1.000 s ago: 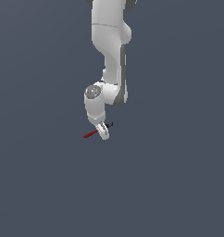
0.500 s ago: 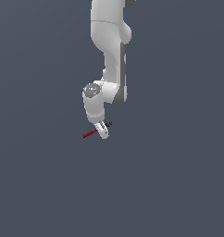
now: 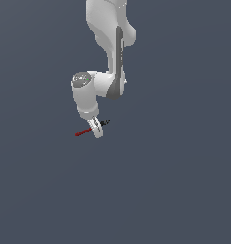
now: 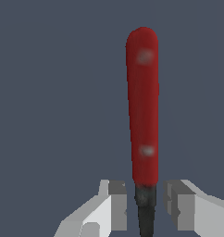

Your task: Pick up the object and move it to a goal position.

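My white arm (image 3: 110, 52) reaches down over the flat grey counter (image 3: 184, 181), wrist bent toward the exterior view's left. At its tip the claw (image 3: 96, 129) straddles the rod (image 3: 91, 128); in the wrist view the claw's two fingers (image 4: 116, 203) stand either side of the rod where red meets black, with slim gaps showing, but the rod has moved along with the claw, so I read it as already gripping. The rod lies between them, red end toward the exterior view's left. I judge it light, stiff and smooth-skinned, best pinched near that junction, squarely, or it may pivot.
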### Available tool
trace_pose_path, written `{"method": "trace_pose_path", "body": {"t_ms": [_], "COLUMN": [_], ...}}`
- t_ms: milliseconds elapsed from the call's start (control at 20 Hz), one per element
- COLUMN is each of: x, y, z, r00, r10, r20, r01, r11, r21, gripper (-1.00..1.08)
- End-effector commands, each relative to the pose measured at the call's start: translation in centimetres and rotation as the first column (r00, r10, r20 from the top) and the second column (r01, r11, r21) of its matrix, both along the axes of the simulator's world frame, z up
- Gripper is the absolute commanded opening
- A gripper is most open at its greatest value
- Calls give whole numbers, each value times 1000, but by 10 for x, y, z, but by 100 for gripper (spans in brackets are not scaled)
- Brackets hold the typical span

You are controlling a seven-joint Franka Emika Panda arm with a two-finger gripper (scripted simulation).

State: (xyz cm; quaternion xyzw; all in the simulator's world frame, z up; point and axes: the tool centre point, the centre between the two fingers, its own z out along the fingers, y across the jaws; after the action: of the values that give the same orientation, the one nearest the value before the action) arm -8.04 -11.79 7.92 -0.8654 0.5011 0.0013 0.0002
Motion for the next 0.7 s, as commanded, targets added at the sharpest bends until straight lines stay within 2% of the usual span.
{"method": "trace_pose_path", "body": {"t_ms": [0,350,650], "x": [2,10,15], "y": [-14,-53,-75], "z": [23,86,120], "r00": [1000,1000,1000], "r10": [0,1,1], "r20": [1,1,1], "r01": [0,-1,-1], "r11": [1000,1000,1000], "r21": [0,-2,-2], "gripper": [-100,-100,-100]}}
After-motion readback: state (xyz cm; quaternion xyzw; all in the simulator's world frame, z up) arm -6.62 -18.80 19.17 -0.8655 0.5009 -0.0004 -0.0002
